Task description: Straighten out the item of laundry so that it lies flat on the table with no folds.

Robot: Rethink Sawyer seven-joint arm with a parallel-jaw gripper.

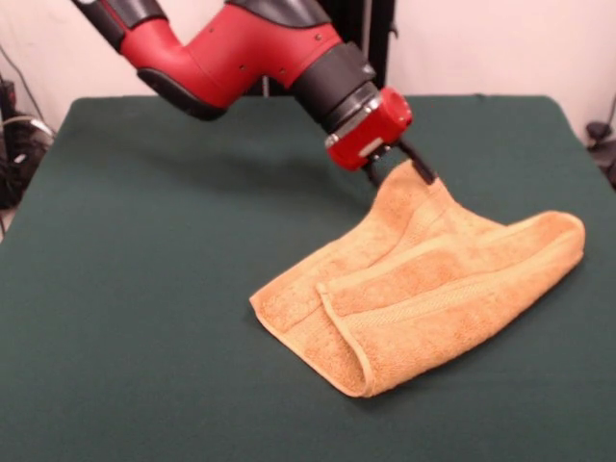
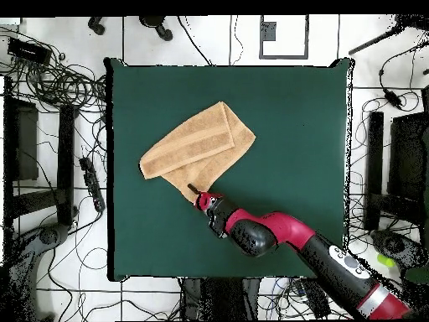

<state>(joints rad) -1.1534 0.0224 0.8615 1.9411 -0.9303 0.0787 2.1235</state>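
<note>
In the front view, the towel [image 1: 423, 289] lies folded double on the table [image 1: 144, 289], its doubled bulk spreading right and toward the camera from the gripper [image 1: 399, 170]. The gripper sits at the towel's far peak, fingers spread open at that corner. The towel's long axis runs across the table; unfolding probably means pulling away from the bulk.

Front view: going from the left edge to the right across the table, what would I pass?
Bare green table → the red arm reaching down from above → its tool, open at a raised corner → the folded orange towel → a strip of bare table at the right edge.
</note>
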